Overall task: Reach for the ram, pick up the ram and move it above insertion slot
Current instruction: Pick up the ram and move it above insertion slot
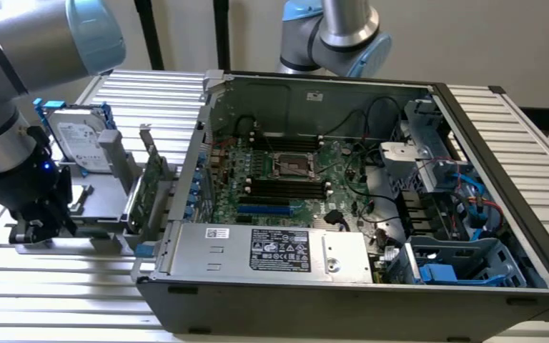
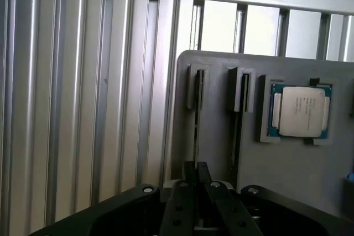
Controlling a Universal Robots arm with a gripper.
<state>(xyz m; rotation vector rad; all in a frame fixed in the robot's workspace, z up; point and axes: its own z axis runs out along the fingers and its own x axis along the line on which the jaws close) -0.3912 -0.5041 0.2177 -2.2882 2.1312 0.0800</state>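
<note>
The ram (image 2: 196, 131) stands on edge in a slot of the grey holder (image 2: 287, 181), so I see it as a thin line from above. My gripper (image 2: 196, 169) sits right over that slot, its black fingers (image 2: 188, 171) pressed close together on the ram's near end. In the exterior view the gripper (image 1: 34, 232) is low at the holder (image 1: 98, 189), at the exterior view's left. The dark memory slots (image 1: 284, 187) lie on the motherboard inside the open computer case.
A silver hard drive (image 1: 79, 139) and a green expansion card (image 1: 151, 179) stand upright in the holder. A processor chip (image 2: 301, 111) lies in its pocket. The case wall (image 1: 184, 179) rises beside the holder. A second arm (image 1: 337, 36) stands behind the case.
</note>
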